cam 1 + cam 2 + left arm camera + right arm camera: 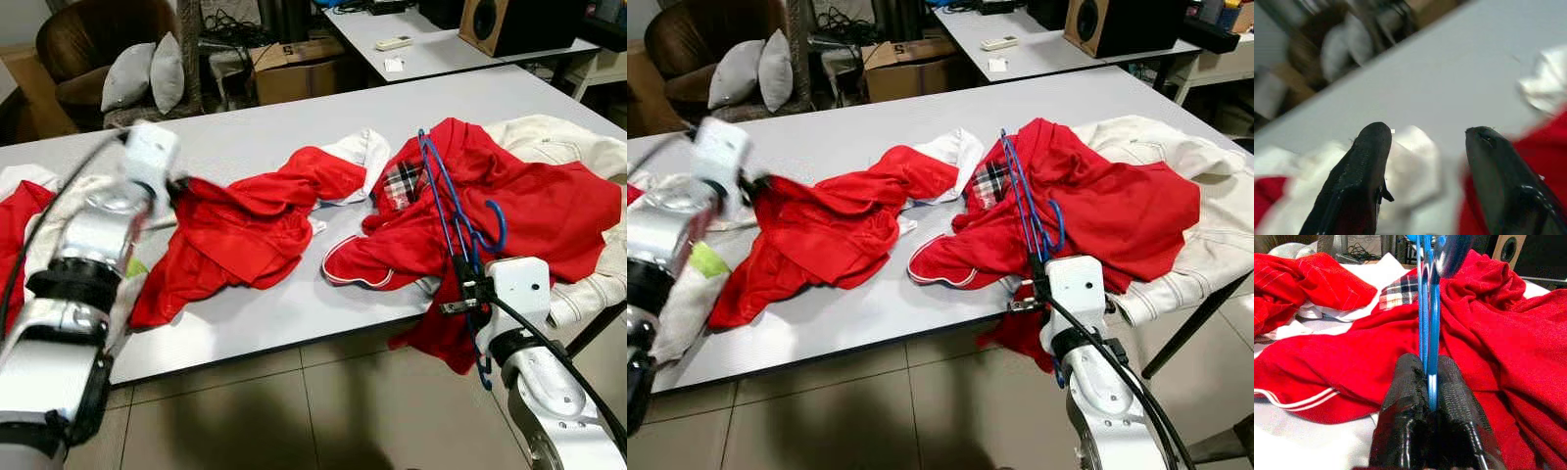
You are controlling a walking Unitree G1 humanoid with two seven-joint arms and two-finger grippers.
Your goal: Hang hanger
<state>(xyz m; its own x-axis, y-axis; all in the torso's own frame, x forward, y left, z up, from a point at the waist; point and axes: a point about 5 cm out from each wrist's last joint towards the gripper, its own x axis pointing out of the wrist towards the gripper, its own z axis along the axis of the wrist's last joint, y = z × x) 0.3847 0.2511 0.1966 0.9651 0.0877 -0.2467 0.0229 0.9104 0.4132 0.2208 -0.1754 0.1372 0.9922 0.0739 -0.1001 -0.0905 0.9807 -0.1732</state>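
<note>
Blue wire hanger (446,201): you have its thin, glossy rods pinched in your right tool (1429,382), whose two ribbed black fingers (1400,426) are closed tight on them at the near edge of the desk. The hanger's long axis runs away from you, from that tool across the crumpled red shirt (509,211) toward the far side of the desk, and its curved hook (498,223) curls out to the right over the red cloth. A plaid patch (401,184) shows at the shirt's collar, just left of the rods. Part of the red fabric droops over the desk's front edge beside the tool.

To the right of that shirt, a cream, stitched jacket (578,147) lies bunched. To the left, a second red garment with a white lining (255,220) is spread in soft folds on the smooth pale grey desk (294,313). Your left tool (1425,171) is raised over the desk's left end, fingers wide apart with nothing between them, above white and red cloth. Its view is blurred.

Beyond the desk stand a brown armchair with two grey cushions (142,73) and a cardboard box (294,69).
</note>
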